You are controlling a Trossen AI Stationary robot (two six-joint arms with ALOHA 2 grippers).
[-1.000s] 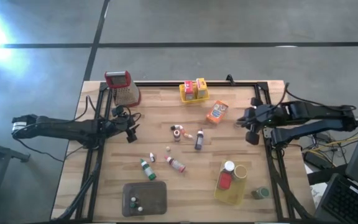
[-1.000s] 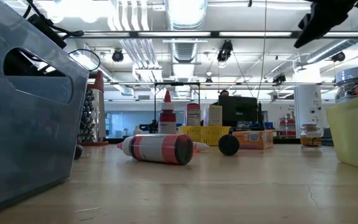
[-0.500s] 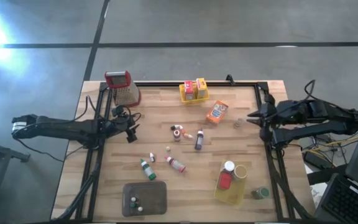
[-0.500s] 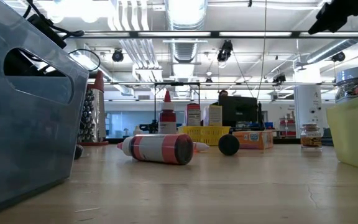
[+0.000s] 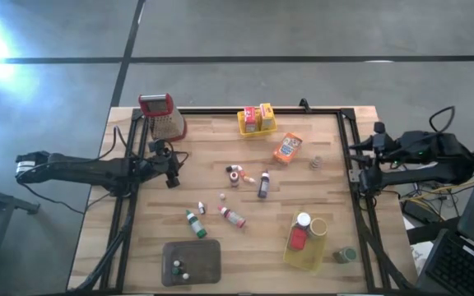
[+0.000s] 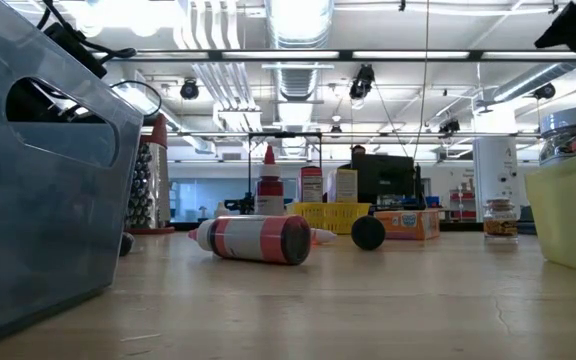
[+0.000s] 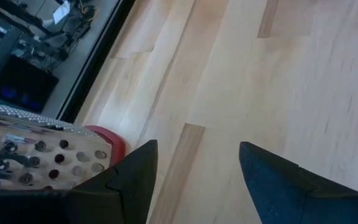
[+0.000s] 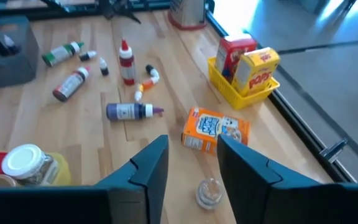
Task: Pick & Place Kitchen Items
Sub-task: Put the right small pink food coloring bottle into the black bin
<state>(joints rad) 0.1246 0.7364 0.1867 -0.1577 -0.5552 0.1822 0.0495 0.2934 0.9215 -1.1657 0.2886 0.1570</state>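
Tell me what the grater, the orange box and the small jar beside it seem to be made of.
Grater: looks like dull perforated sheet metal, with a glossy red top, probably plastic.
Orange box: likely printed cardboard, with flat faces, sharp folded edges and a matte print.
Small jar: clear and see-through with bright glints, so glass or hard clear plastic; which one cannot be told.

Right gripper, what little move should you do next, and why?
Probably draw back a little further and stay at the table's right edge. The right gripper hangs open and empty at the table's edge, and it is already moving back from the small clear jar.
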